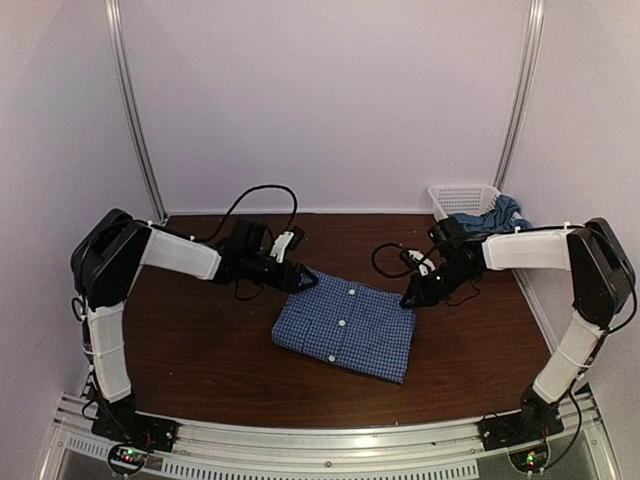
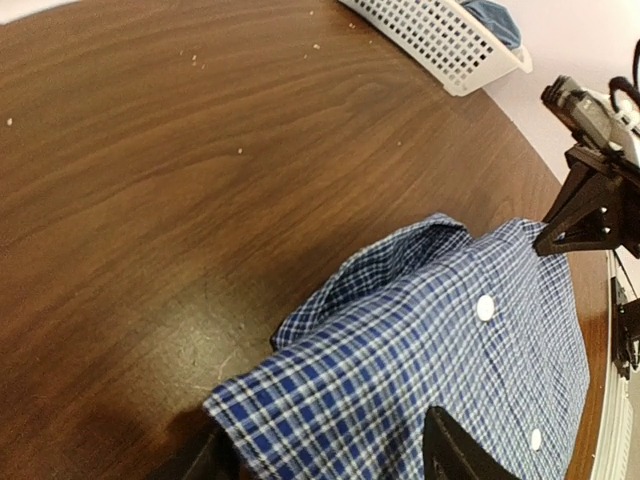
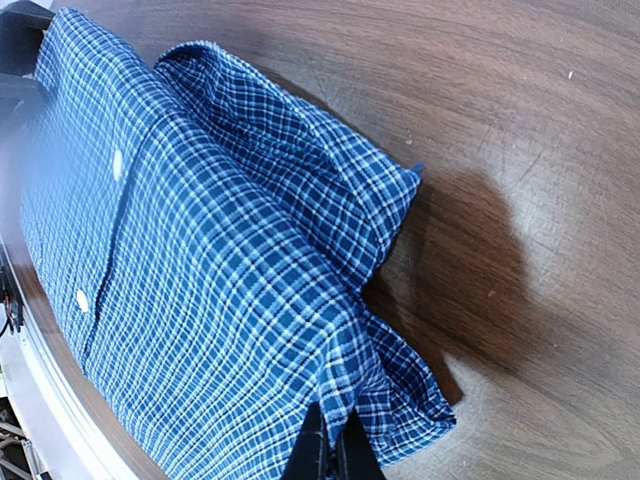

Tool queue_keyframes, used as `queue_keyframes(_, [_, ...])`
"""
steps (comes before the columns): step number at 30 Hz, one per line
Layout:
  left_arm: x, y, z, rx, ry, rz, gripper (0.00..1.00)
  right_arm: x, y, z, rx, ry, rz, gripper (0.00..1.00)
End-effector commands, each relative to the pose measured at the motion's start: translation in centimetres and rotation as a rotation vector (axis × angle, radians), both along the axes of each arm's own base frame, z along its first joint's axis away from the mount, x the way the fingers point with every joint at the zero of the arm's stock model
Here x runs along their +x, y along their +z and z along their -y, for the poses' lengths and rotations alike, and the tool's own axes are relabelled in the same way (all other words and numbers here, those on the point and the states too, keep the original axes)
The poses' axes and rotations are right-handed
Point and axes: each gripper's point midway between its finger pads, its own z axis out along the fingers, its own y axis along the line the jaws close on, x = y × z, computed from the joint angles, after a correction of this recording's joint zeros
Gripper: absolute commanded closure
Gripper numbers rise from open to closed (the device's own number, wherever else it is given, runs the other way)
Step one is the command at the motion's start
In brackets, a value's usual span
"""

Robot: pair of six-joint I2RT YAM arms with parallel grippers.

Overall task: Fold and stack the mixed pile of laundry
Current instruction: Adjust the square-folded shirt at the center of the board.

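1. Checked shirt (image 1: 345, 328) is found buttoned-side up, folded into a rough rectangle, at the middle of the table (image 1: 200, 350), somewhat toward the right edge. The collar end is turned toward the far edge.
2. Left gripper (image 1: 305, 283) is placed at the shirt's far left corner. In the left wrist view its fingers (image 2: 455, 450) are seen spread, with the cloth corner lying loose between them and not clamped.
3. Right gripper (image 1: 412, 298) is placed at the shirt's far right corner. Its fingers are pressed together, and in the right wrist view a ridge of cloth is drawn up into the tips, so the shirt's edge is judged to be pinched.
4. Step in hand (judgement): the shirt fold is being finished, with one side let go and the other side held.
5. Teal t-shirt (image 1: 500, 213) is seen bunched in the white basket (image 1: 460, 198) at the far right corner, not yet folded.
6. Next move (judgement): closing of the left on its corner is called for, then a slight shift of the folded shirt by both grippers before release.
7. Surface: dark brown wood grain, faintly scuffed, with a few pale crumbs noted near the far edge.
8. Room: plain lilac walls, two metal uprights (image 1: 130, 110) behind, a metal rail (image 1: 300, 440) along the near edge.
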Motion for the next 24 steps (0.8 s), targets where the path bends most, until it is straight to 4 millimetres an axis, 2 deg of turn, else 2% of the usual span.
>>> queue_keyframes(1, [1.0, -0.8, 0.0, -0.002, 0.032, -0.021, 0.33, -0.1, 0.8, 0.2, -0.018, -0.009, 0.016, 1.0])
queue_keyframes(3, [0.9, -0.9, 0.1, -0.014, 0.031, -0.033, 0.29, -0.1, 1.0, 0.1, -0.016, -0.01, 0.019, 1.0])
queue_keyframes(5, [0.7, -0.4, 0.6, -0.058, 0.01, -0.035, 0.33, -0.2, 1.1, 0.0, -0.015, -0.01, 0.02, 1.0])
queue_keyframes(6, [0.7, 0.2, 0.9, -0.086, -0.003, -0.023, 0.43, -0.1, 1.3, 0.0, -0.017, -0.012, 0.022, 1.0])
queue_keyframes(11, [-0.3, 3.0, 1.6, -0.187, -0.055, 0.013, 0.82, -0.2, 2.7, 0.3, -0.015, -0.037, 0.039, 1.0])
queue_keyframes(14, [-1.0, 4.6, 1.7, -0.203, -0.077, 0.037, 1.0, -0.7, 3.9, 0.7, -0.004, -0.056, 0.055, 1.0])
queue_keyframes(17, [-1.6, 5.6, 2.1, -0.199, -0.107, 0.064, 1.0, -1.3, 4.5, 1.3, -0.015, -0.075, 0.058, 1.0])
queue_keyframes(20, [-1.8, 6.1, 2.8, -0.191, -0.128, 0.086, 1.0, -1.8, 4.2, 2.3, -0.056, -0.099, 0.052, 1.0])
queue_keyframes(23, [-1.5, 5.1, 3.5, -0.157, -0.128, 0.084, 1.0, -2.1, 2.5, 4.1, -0.139, -0.145, 0.037, 1.0])
queue_keyframes(24, [-1.2, 4.0, 3.7, -0.142, -0.126, 0.065, 1.0, -2.0, 1.7, 4.7, -0.163, -0.163, 0.032, 1.0])
